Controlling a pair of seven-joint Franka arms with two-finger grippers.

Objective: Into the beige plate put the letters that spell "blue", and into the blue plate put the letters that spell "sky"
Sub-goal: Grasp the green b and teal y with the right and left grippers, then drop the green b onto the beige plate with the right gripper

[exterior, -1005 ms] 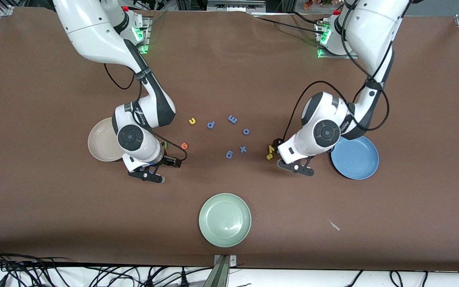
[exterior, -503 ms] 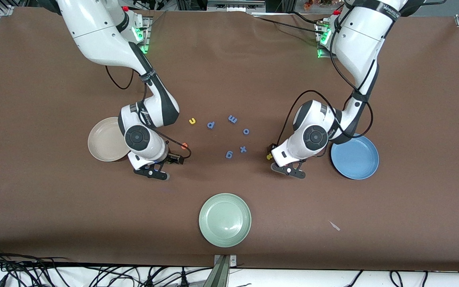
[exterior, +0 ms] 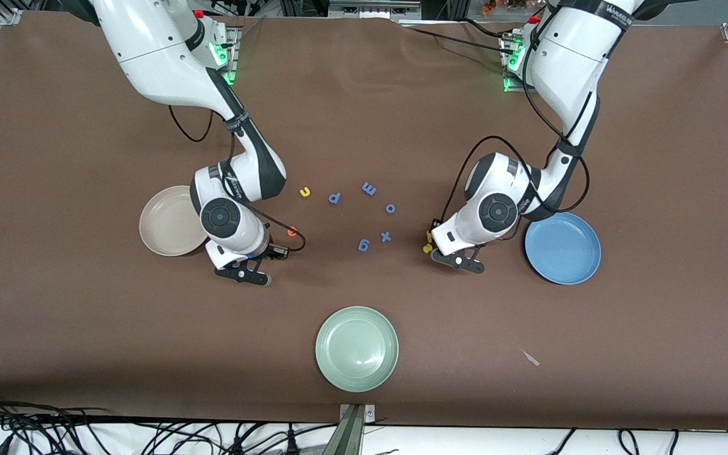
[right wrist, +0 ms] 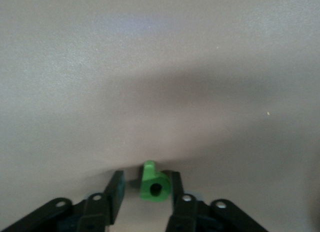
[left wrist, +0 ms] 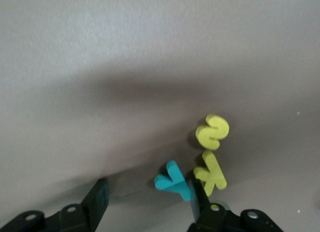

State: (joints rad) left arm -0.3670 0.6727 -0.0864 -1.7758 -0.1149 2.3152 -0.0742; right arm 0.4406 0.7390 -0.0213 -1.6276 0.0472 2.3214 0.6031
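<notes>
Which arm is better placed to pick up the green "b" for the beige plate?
The right. The right gripper already has its fingers on either side of the green "b", close by the beige plate. The left gripper is down at the teal "y", beside the blue plate.

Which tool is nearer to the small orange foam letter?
The right tool: it is down at the table beside the small orange foam letter. The left tool is toward the round blue plastic plate.
</notes>
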